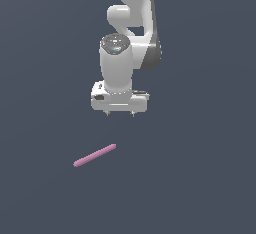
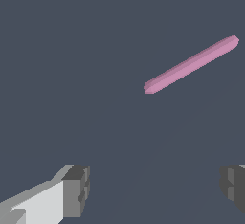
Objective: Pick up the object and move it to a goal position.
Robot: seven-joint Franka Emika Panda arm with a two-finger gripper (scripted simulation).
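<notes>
The pink rod (image 1: 95,155) lies flat on the dark surface (image 1: 200,178), alone, with nothing touching it. In the exterior view its long axis runs on a slant, the end toward that view's right sitting a little higher in the picture than the other end. The pincer (image 1: 120,113) hangs above the surface, apart from the rod, which lies below it and off toward the exterior view's left. In the wrist view the rod (image 2: 191,65) sits ahead of the two fingers (image 2: 76,189), not between them, and lies at an angle to the line joining them. The pincer is spread wide and holds nothing. To my eye, the coming move needs a sideways shift over the rod's middle, a turn of the wrist to set the fingers across the rod, then a descent.
</notes>
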